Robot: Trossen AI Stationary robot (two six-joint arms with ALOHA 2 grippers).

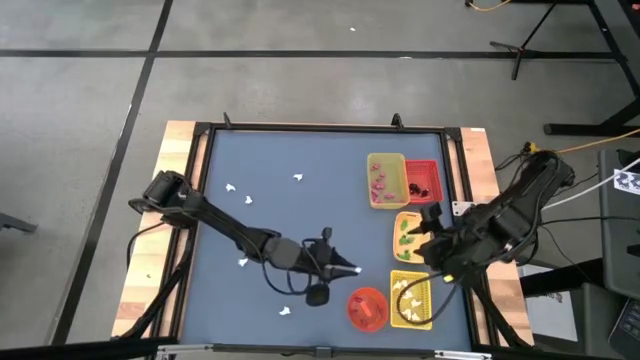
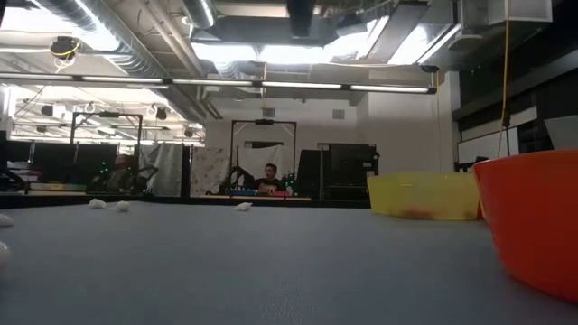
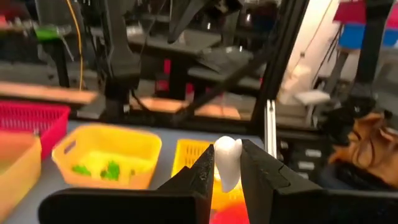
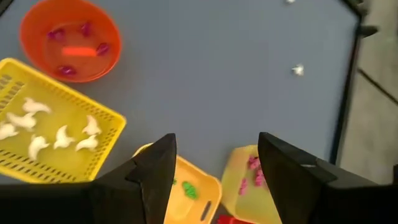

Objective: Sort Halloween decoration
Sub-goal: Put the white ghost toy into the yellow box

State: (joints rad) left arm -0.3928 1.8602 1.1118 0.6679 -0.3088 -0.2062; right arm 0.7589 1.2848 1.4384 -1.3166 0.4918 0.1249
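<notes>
Your left gripper point(image 3: 227, 171) is clamped on a white ghost point(image 3: 227, 160), up over the table nr the orange bowl point(image 1: 367, 308). Right gripper point(image 4: 214, 165) waits w/ jaws partly open above the trays; other ghosts point(image 4: 59, 138) lie in the yellow basket point(image 4: 102, 146).

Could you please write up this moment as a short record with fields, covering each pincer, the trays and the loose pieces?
left pincer: shut on a white ghost piece, above the table near the orange bowl
right pincer: open, empty, over the trays at the table's right side
yellow basket tray: holds white ghost pieces
orange bowl: holds pink pieces
tray with green pieces: between the other trays
far trays: pale yellow tray with pink pieces; red tray with dark bits
loose white pieces: several scattered on the blue table
</notes>
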